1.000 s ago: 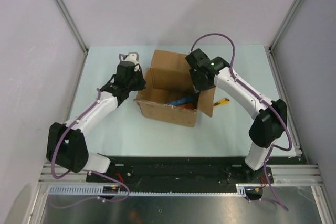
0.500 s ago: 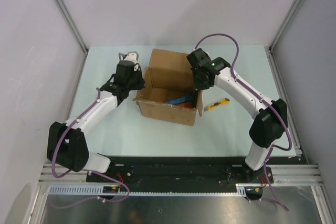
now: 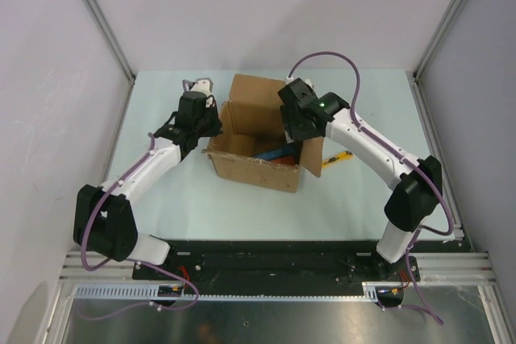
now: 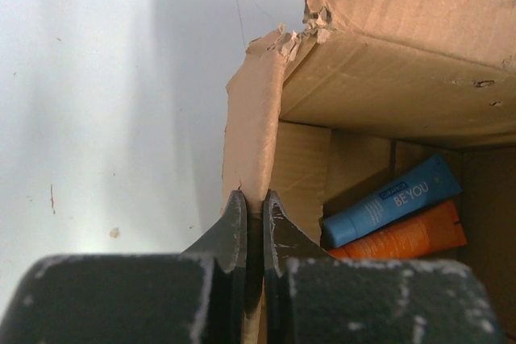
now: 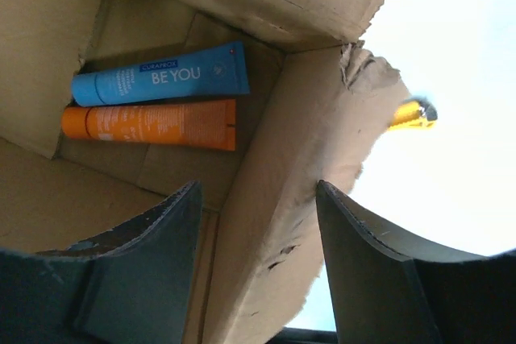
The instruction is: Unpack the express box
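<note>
One express box (image 3: pixel 256 172), brown corrugated card, top open, sits mid-table on the pale green surface (image 3: pixel 201 195) — plain white walls (image 3: pixel 242 14) on three sides, aluminium posts (image 3: pixel 101 18) at the far corners. Two tubes lie side by side inside: blue tube (image 5: pixel 161 78), orange tube (image 5: pixel 153 124). Left gripper (image 4: pixel 254 203): pinched tight on an upright cardboard edge at the box's left side. Right gripper (image 5: pixel 258 189): jaws spread wide, straddling the torn right flap, gripping nothing. One yellow utility knife (image 3: pixel 337 158) — on the table, just right of the box.
</note>
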